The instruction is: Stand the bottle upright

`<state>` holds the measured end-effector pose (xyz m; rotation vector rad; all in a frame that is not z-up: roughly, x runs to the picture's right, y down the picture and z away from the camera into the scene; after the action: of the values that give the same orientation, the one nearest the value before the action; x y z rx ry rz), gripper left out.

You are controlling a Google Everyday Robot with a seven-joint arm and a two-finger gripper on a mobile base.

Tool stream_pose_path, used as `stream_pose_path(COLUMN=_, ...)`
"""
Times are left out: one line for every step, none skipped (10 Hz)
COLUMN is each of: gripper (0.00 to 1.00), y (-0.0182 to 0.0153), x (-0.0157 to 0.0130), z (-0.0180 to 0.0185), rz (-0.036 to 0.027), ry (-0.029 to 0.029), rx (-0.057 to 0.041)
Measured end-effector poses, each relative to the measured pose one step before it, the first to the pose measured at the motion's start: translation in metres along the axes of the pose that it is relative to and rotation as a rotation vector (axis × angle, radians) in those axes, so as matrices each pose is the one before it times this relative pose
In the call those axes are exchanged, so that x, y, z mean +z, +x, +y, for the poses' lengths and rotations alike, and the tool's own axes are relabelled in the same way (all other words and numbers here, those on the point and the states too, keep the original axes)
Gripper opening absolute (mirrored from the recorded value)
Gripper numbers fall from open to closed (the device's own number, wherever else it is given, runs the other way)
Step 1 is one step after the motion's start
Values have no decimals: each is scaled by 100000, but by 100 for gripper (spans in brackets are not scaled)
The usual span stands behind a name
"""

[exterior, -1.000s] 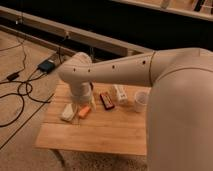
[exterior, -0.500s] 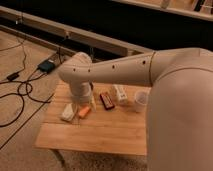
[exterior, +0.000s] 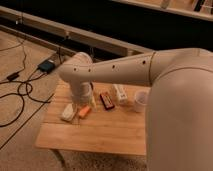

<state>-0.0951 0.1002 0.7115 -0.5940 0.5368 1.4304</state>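
A: Gripper [exterior: 85, 99]?
B: Hanging low over the table [exterior: 100, 136] by the orange piece [exterior: 84, 111]; wide or narrow, cannot tell.
A: Bottle [exterior: 119, 93]?
B: Lying flat beside the cup [exterior: 140, 100], apart from the gripper; seemingly untouched, awaiting approach.

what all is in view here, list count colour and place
table: one, light wood, centre of view
bottle: one, whitish, left of the cup
cup: one, clear, table's far right
bar: one, dark red, left of the bottle
orange item: one, orange, table's left part
block: one, pale, left of the orange item
cables: several, black, floor at left
box: one, dark, floor beyond the table
arm: one, cream, reaching over the table
gripper: one, pale, down above the orange item
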Motion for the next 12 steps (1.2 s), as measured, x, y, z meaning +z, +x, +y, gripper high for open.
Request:
stream_pose_path(gripper=65, y=-896, x=333, z=-1320, rz=536, ry=1362, rx=-324)
stream_pose_path(gripper=65, y=-1040, x=370, z=-1473, rz=376, ry=1743, rx=-444)
stream_pose_path(gripper=65, y=-1271, x=512, z=-1628, rz=358, ry=2052, rx=-695)
stream_pose_path(gripper=65, y=-1556, x=693, z=-1967, rz=263, ry=2135, rx=-584)
stream_pose_path(gripper=65, y=-1761, x=867, z=-1881, rz=-129, ry=1383, rx=-1230)
stream_pose_path(gripper=65, y=-1836, x=992, z=-1742, rz=-790, ry=376, rx=-1835)
stream_pose_path(gripper=65, y=-803, x=596, z=-769, rz=-318, ry=-146, rx=-1026)
stream_pose_path(gripper=65, y=-2036, x=1513, z=-1623, rz=-1488, ry=-1063, rx=-3468)
stream_pose_path(gripper=65, y=-855, x=661, z=-879, rz=-545, ry=-205, rx=-2498)
stream_pose_path(gripper=65, y=-865, x=799, z=-860, rz=-512, ry=-391, rx=-3383)
stream_pose_path(gripper=65, y=-1092, x=749, z=-1037, rz=-1123, ry=-668, rx=-3600)
stream_pose_path(gripper=65, y=-744, x=436, z=-809, rz=-685, ry=-834, rx=-1967)
